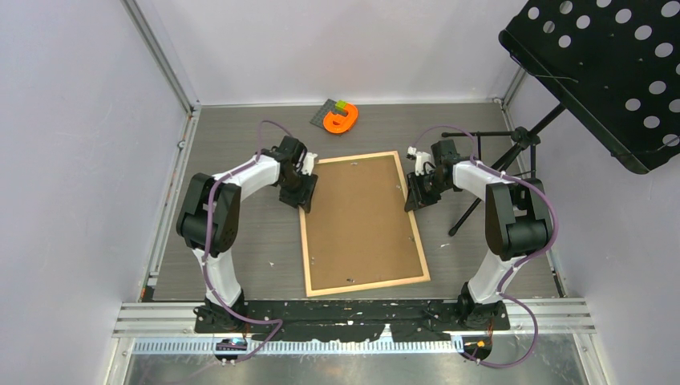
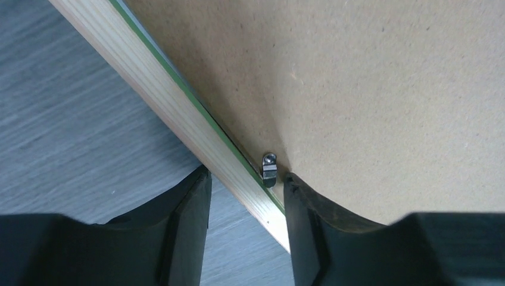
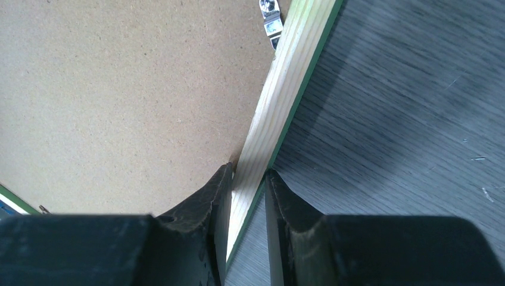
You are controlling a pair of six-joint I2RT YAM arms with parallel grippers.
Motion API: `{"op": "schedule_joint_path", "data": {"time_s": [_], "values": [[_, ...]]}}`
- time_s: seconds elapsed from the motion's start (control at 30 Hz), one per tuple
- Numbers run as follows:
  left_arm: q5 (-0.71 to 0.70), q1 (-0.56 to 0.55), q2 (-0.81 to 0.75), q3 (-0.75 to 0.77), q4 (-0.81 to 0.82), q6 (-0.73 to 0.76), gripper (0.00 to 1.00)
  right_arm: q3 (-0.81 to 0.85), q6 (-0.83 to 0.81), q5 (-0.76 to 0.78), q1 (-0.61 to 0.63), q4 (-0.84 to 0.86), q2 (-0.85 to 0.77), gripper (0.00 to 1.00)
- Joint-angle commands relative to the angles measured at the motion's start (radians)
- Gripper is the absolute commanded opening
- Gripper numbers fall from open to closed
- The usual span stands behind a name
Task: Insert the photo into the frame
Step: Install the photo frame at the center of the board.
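Observation:
The frame point(image 1: 368, 286) lies flat on the table with its pale wood rails up and a green edge showing. The brown backing board point(image 1: 361, 220) fills it. The photo is hidden. My left gripper point(image 1: 303, 195) straddles the left rail point(image 2: 155, 89) beside a small metal clip point(image 2: 269, 170). It is open, one finger on the table side with a gap to the rail and the other over the board point(image 2: 357, 89). My right gripper point(image 1: 414, 196) is shut on the right rail point(image 3: 286, 89), which lies between its fingertips point(image 3: 249, 179).
An orange part on a grey plate point(image 1: 341, 118) lies at the back of the table. A black perforated music stand point(image 1: 609, 64) overhangs the right side, and its tripod legs point(image 1: 489, 184) stand close behind my right arm. Walls close in the table on both sides.

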Motion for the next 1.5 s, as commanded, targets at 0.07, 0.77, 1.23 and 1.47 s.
{"op": "schedule_joint_path", "data": {"time_s": [0.07,0.77,1.23,1.47], "values": [[0.024,-0.002,-0.008,0.004,-0.099,0.036,0.51,0.01,-0.018,-0.042,-0.007,0.004,-0.007,0.06],[0.144,0.068,0.021,0.085,-0.087,-0.018,0.52,0.012,-0.019,-0.05,-0.009,0.002,-0.001,0.06],[0.087,0.068,0.038,0.054,-0.048,-0.033,0.45,0.013,-0.021,-0.058,-0.014,0.002,0.008,0.06],[0.082,0.066,0.049,0.051,-0.038,-0.037,0.43,0.013,-0.02,-0.062,-0.016,0.0,0.008,0.06]]}}
